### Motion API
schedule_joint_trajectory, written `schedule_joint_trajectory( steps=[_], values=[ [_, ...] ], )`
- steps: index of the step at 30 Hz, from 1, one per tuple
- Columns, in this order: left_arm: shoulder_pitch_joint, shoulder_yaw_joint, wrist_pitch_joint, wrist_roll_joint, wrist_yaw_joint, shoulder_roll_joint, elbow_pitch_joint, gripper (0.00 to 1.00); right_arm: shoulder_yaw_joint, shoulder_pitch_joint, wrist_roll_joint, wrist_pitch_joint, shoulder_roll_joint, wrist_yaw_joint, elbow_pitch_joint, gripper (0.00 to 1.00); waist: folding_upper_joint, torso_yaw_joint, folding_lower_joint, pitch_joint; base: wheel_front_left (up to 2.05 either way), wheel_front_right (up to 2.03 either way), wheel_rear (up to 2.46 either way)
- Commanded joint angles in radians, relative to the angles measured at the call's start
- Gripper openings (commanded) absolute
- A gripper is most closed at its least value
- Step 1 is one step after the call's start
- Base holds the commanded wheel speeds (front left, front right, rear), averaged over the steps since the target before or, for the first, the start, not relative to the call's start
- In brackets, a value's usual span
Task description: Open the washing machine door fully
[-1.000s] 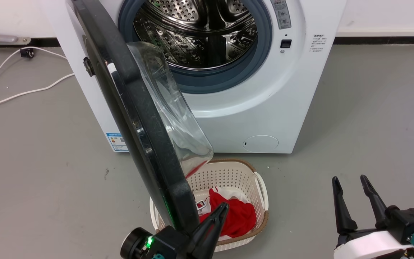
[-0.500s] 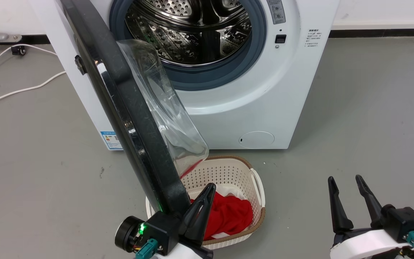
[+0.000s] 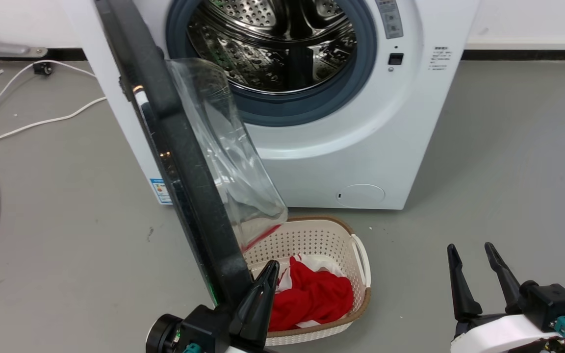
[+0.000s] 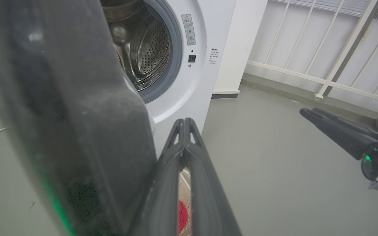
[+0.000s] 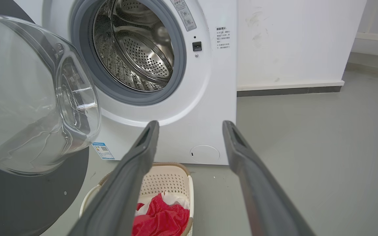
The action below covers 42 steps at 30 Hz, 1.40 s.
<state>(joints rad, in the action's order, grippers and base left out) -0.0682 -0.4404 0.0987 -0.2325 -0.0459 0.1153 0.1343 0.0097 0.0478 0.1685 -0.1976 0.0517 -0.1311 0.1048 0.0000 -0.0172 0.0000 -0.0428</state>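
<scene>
Left gripper (image 3: 271, 268) has its two fingers pressed together, right beside the lower edge of the washing machine door (image 3: 179, 147), on the inner side; I can't tell whether they touch it. My right gripper (image 3: 470, 249) sits low at the right, fingers apart, holding nothing. The door stands swung out from the white machine (image 3: 361, 147), edge-on to my head camera, its glass bowl toward the steel drum (image 3: 282, 44). A cream basket (image 3: 361, 255) at the machine's foot holds a red garment (image 3: 317, 294) and some white cloth. The floor (image 3: 508, 171) is grey, and a white cable (image 3: 62, 117) trails at the left.
</scene>
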Motion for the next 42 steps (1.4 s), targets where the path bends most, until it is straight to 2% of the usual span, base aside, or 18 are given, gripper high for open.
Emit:
schedule_joint_trajectory(
  steps=[1,3,4,12,19,24,31,42],
  values=[
    [-0.019,0.007,-0.003,-0.002,-0.014,0.006,0.013,0.0,-0.002,0.01,0.001,-0.003,-0.003,0.001,-0.01,1.0,0.0,-0.023,0.0,0.002,0.0,0.0,0.0],
    [-0.03,0.008,-0.002,0.003,-0.022,0.011,0.025,0.0,-0.004,0.015,0.002,-0.001,-0.003,0.001,-0.021,1.0,0.0,-0.047,0.0,0.002,0.0,0.0,0.0],
    [-0.041,0.005,-0.002,0.001,-0.026,0.012,0.037,0.0,-0.006,0.015,0.002,0.002,-0.003,0.001,-0.034,1.0,0.0,-0.091,0.0,0.0,0.0,0.0,0.0],
    [-0.05,0.018,0.009,0.002,-0.047,0.021,0.038,0.0,-0.007,0.022,-0.008,0.017,-0.002,0.001,-0.053,1.0,0.0,-0.214,0.0,0.002,0.0,0.0,0.0],
    [-0.065,0.053,0.022,0.002,-0.076,0.035,0.039,0.0,-0.01,0.017,-0.01,0.025,-0.002,0.001,-0.061,1.0,0.0,-0.292,0.0,-0.004,0.0,0.0,0.0],
    [-0.051,0.104,0.033,-0.015,-0.1,0.053,0.038,0.0,-0.01,0.007,-0.001,0.025,-0.002,0.001,-0.061,1.0,0.0,-0.317,0.0,-0.018,0.0,0.0,0.0],
    [0.007,0.191,0.059,-0.047,-0.109,0.087,0.009,0.0,-0.014,-0.013,-0.009,0.029,-0.002,0.001,-0.066,1.0,0.0,-0.334,0.0,-0.049,0.0,0.0,0.0],
    [0.095,0.358,0.101,-0.116,-0.141,0.142,-0.083,0.0,-0.02,-0.047,-0.047,0.036,-0.002,0.001,-0.073,1.0,0.0,-0.314,0.0,-0.091,0.0,0.0,0.0]
  ],
)
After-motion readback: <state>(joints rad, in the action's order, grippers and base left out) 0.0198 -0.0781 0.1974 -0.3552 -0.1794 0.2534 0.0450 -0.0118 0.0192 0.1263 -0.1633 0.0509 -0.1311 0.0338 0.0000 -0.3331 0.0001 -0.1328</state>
